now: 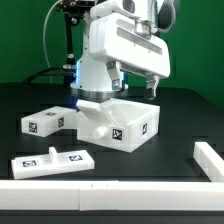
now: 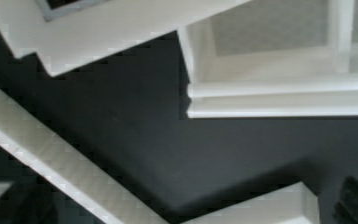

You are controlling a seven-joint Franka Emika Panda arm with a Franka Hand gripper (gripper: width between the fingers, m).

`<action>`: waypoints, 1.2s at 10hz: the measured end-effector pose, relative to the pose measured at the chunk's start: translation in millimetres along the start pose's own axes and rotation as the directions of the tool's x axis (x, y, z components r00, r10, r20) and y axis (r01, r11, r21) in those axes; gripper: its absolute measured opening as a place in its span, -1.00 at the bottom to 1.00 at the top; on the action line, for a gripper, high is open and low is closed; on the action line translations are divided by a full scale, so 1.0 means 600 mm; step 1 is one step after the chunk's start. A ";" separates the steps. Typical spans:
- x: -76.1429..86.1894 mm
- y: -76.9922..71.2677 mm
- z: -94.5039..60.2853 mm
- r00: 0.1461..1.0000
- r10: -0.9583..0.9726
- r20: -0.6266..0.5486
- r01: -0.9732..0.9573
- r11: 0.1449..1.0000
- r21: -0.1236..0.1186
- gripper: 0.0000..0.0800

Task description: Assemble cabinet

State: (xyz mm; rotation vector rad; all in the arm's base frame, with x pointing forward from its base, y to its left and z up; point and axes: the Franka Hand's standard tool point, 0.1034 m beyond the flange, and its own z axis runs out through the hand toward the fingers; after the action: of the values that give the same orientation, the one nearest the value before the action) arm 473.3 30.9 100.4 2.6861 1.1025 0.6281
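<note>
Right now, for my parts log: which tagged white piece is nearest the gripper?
The box-like cabinet, just below the gripper; the lower panel and the flat plate lie farther off, toward the exterior view's left.

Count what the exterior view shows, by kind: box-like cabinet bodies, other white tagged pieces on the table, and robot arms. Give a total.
cabinet body: 1
other white tagged pieces: 2
robot arm: 1
Total: 4

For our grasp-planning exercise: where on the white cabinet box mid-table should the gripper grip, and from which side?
Probably a thin upright side wall of the cabinet, approached from above: its compartment seems to open upward, leaving wall rims narrow enough to pinch, while the whole box looks too wide.
</note>
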 end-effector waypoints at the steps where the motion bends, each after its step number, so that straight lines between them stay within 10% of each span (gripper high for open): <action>1: -0.023 -0.004 0.003 1.000 0.003 0.015 -0.003 1.000 -0.002 0.99; 3: -0.079 0.008 0.005 0.999 -0.025 0.046 0.026 0.999 -0.021 0.99; 5: -0.145 0.014 0.032 0.991 -0.044 0.125 0.040 0.999 0.032 0.99; 12: -0.118 0.043 0.036 0.989 -0.053 0.139 0.048 0.998 0.044 0.99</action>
State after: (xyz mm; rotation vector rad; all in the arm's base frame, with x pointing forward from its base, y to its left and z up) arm 454.1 -36.9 66.7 2.6789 1.1534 0.4053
